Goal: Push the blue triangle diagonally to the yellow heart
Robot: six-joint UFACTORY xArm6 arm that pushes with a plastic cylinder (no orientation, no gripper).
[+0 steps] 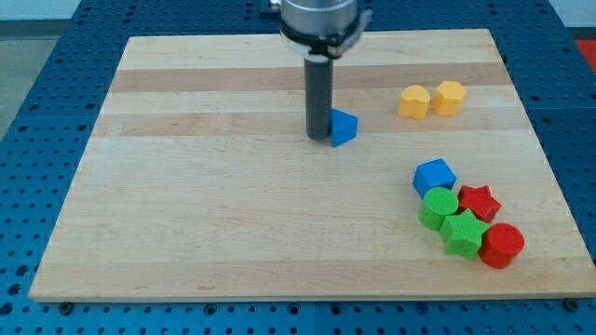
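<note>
blue pegboard frames a pale wooden board point(233, 214), and everything sits on that wood.

my tip point(320, 139) rests on the board touching, or as good as touching, the view's-left face of the blue triangle point(344, 127). there is no gripper on this rod, so nothing opens or closes and nothing is held; the rod can only shove. the tip's place on the triangle's left makes sense as a pushing stance: the target lies off to the triangle's right, so the rod sits on the far side from it.

from the blue triangle, the yellow heart point(414, 101) lies to the view's right and a little toward the view's top, well apart, with bare wood between. just beside the heart on its right, nearly touching it, is a yellow hexagon-like block point(449, 97). i judge the push not yet finished, and the remaining line runs up and right on a slant, so the tip would likely need to sit a bit lower on the triangle to drive it diagonally.

far below and right of the triangle is a tight cluster: a blue cube point(434, 176), a green cylinder point(438, 207), a red star point(479, 201), a green star point(461, 233) and a red cylinder point(503, 246), all packed touching one another and clear of the push path.
</note>
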